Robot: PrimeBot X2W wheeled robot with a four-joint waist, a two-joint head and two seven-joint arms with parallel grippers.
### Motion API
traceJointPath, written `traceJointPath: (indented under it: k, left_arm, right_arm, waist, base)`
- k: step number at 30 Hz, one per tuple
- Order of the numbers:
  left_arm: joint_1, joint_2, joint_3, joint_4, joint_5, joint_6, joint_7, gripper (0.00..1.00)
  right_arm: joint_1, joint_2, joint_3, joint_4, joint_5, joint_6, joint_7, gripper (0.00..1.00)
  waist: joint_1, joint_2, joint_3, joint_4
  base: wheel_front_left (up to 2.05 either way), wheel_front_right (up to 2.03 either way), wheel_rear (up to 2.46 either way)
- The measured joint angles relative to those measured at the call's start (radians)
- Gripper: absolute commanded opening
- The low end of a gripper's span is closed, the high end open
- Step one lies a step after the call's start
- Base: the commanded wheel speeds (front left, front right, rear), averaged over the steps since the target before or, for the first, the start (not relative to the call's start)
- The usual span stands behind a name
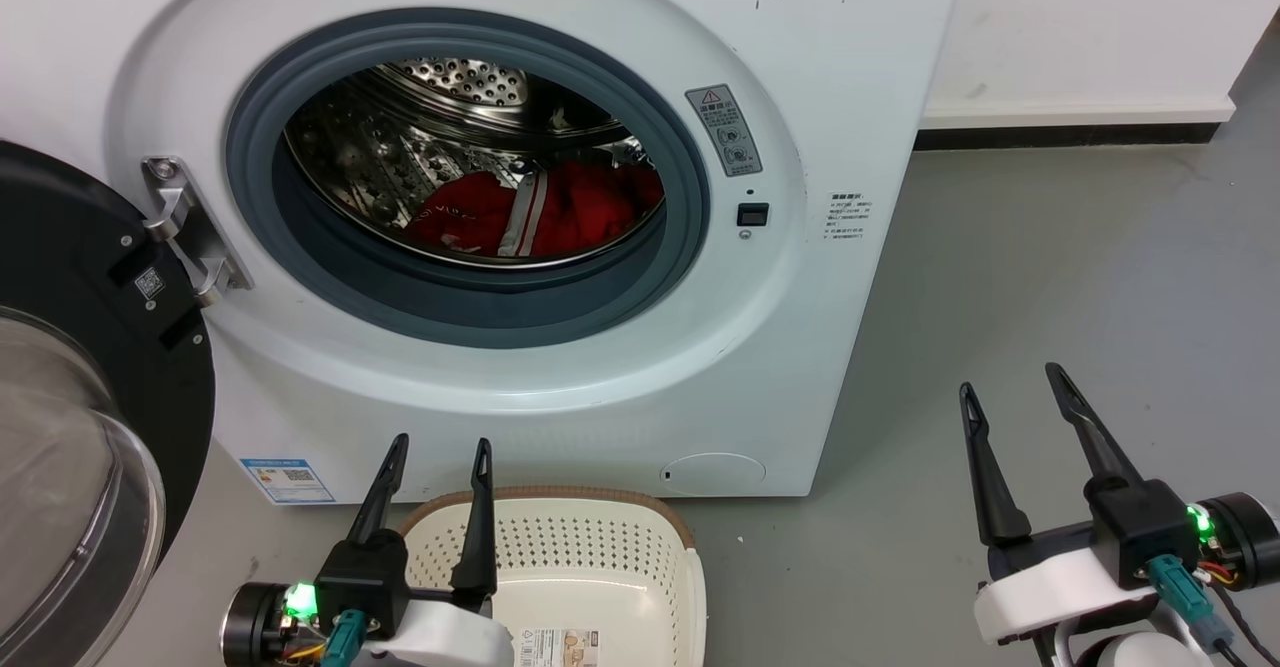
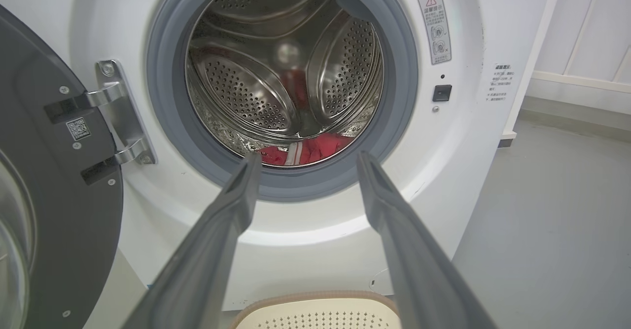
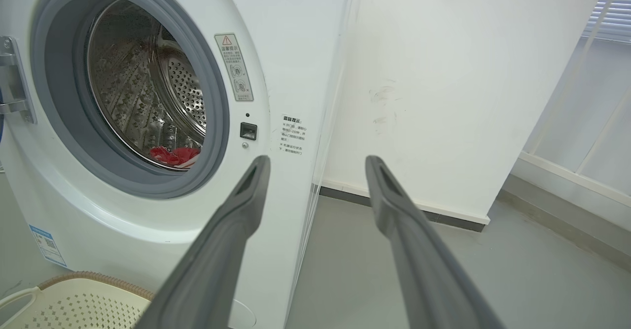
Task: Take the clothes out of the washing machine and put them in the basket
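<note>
Two hands of mine show low in the head view, both with their fingers spread apart and holding nothing. At the far left edge the round glass door with its black rim (image 1: pixel 95 387) stands swung open on a silver metal hinge (image 1: pixel 190 232). It belongs to the large white front-loading washing machine (image 1: pixel 600 387), which takes up the upper left and middle of the frame.

My left hand (image 1: pixel 441 440) is at the lower left, its two long dark fingers pointing up the frame across the left end of the small cream plastic basket with perforated sides and a brown woven-look rim (image 1: pixel 560 493). The basket stands on the floor at the bottom centre, just in front of the machine's base, and a paper label (image 1: pixel 560 647) shows on its bottom.

Above it, in the upper centre, a grey rubber ring (image 1: pixel 480 312) circles the perforated steel drum (image 1: pixel 400 157). The bright red clothes (image 1: pixel 590 209) lie heaped at the bottom of that drum, one with a white-grey striped panel. In the left wrist view they show low in the drum, just above the gap between my fingertips.

Right of the opening, a grey warning sticker (image 1: pixel 725 130) sits on the white front.

My right hand (image 1: pixel 1010 377) is at the lower right, over the bare grey floor (image 1: pixel 1050 247), well apart from the machine and the basket.
</note>
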Motion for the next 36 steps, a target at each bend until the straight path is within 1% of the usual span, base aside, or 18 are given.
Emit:
traceJointPath:
  k: [9,20,24,28,30,32,36]
  left_arm:
    - [0.001,-0.009,0.021,0.004,0.007,-0.017,-0.002,1.00]
    - [0.005,-0.013,0.034,-0.001,0.008,-0.019,-0.002,1.00]
    - [0.004,-0.013,0.044,0.024,0.005,-0.020,-0.003,1.00]
    - [-0.030,-0.014,0.053,0.063,0.002,-0.038,-0.003,1.00]
    - [-0.066,-0.013,0.079,0.084,-0.013,-0.050,-0.003,1.00]
    - [-0.115,0.003,0.109,0.108,-0.022,-0.062,-0.003,1.00]
    - [-0.240,0.066,0.144,0.184,-0.020,-0.092,-0.003,1.00]
  right_arm:
    - [0.002,0.000,-0.007,0.024,0.029,0.000,-0.001,1.00]
    - [0.002,0.000,-0.020,0.036,0.040,0.000,-0.001,1.00]
    - [0.000,0.000,-0.020,0.033,0.046,0.000,-0.001,1.00]
    - [-0.012,0.000,-0.023,0.023,0.046,0.000,-0.001,1.00]
    - [-0.031,0.000,-0.029,0.008,0.039,0.000,-0.001,1.00]
    - [-0.052,0.000,-0.028,-0.008,0.041,0.000,-0.001,1.00]
    - [-0.091,0.000,-0.019,-0.038,0.049,0.000,-0.001,1.00]
  waist:
    - [0.0000,0.0000,-0.002,0.005]
    - [0.0000,0.0000,0.003,0.009]
    - [0.0000,0.0000,0.014,0.007]
    - [0.0000,0.0000,0.046,0.003]
    - [0.0000,0.0000,0.069,-0.002]
    - [0.0000,0.0000,0.097,-0.007]
    - [0.0000,0.0000,0.167,-0.022]
  base:
    - [0.00,0.00,0.00]
    - [0.00,0.00,0.00]
    - [0.00,0.00,0.00]
    - [0.00,0.00,0.00]
    - [0.00,0.00,0.00]
    - [0.00,0.00,0.00]
    - [0.00,0.00,0.00]
